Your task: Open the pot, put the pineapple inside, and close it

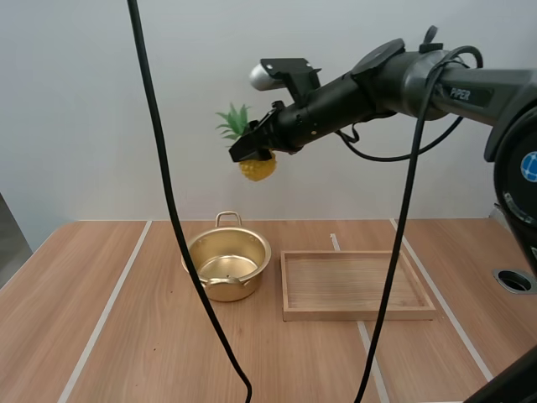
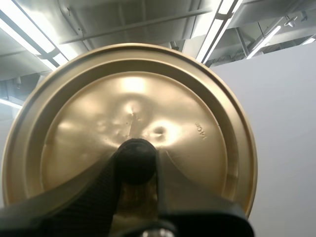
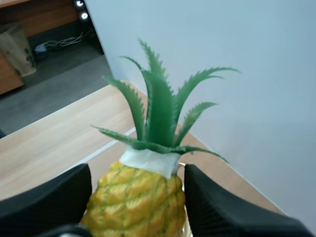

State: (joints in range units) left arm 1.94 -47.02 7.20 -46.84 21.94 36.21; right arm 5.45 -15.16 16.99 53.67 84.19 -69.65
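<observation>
Wood-grain table [image 1: 92, 336] with white stripes runs out to a plain pale wall. On it the gold pot [image 1: 228, 290] stands open, with a shallow wooden tray [image 1: 357, 313] just beside it on the right. High in the air, above the pot and seemingly a little behind it, the right gripper [image 1: 249, 153] is clamped on the pineapple [image 1: 260, 168]. One finger sits on each flank of the yellow body, and the green crown [image 3: 158, 113] sticks out past the tips. The left gripper [image 2: 136, 170] is pinched on the black knob [image 2: 136, 159] of the lid [image 2: 197, 113], holding it clear with its knob side toward the arm. I'd judge the job is at the carry: fruit lifted, not yet in. To do this well, the arm should bring the pineapple squarely over the pot's mouth before lowering. It should come down far enough that the fruit does not drop and bounce on the thin metal. The crown needs minding, since it may catch the rim or stand proud and foul the lid. The body is rounded and bumpy, so a slow, level descent seems wise, with the fingers parting only once the fruit is near the bottom.
</observation>
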